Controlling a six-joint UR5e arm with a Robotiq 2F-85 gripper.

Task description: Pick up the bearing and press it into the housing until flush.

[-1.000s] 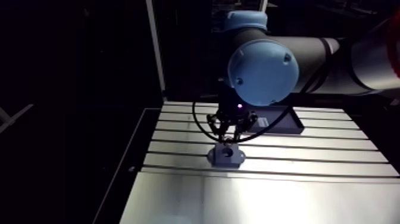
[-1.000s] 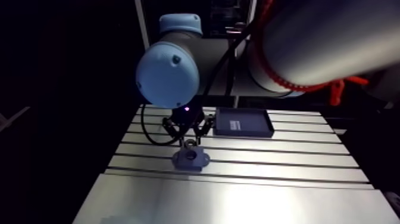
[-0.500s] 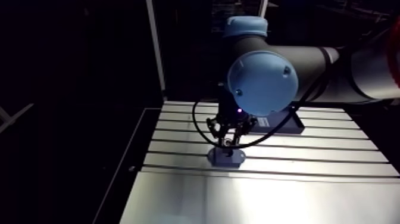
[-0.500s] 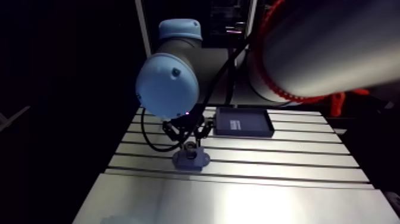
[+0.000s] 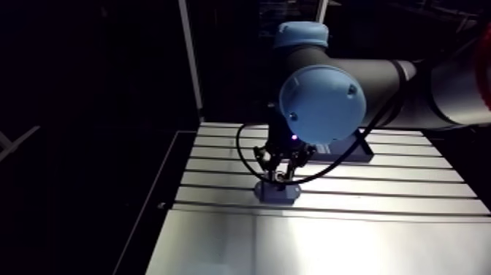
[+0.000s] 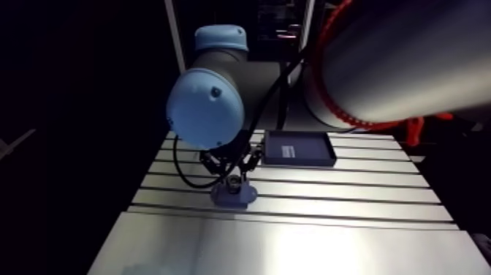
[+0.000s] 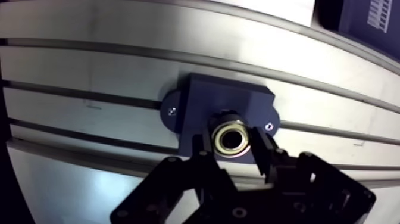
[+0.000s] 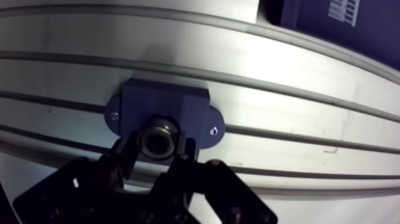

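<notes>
Gripper (image 7: pixel 232 146) sits lower than just before, fingers clamped either side of the bearing (image 7: pixel 231 137), holding it square over the housing (image 7: pixel 217 98), likely for pressing in.

Dim all round here; the only brightness falls on the slotted aluminium table (image 5: pixel 409 191) beneath the pincer (image 7: pixel 232 140), glaring hardest off its smooth plate (image 5: pixel 329 245) on the side away from the dark tray (image 6: pixel 299 150), which sits behind and to the right of the pincer. A pale upright post (image 5: pixel 189 58) stands past the table's far edge
</notes>
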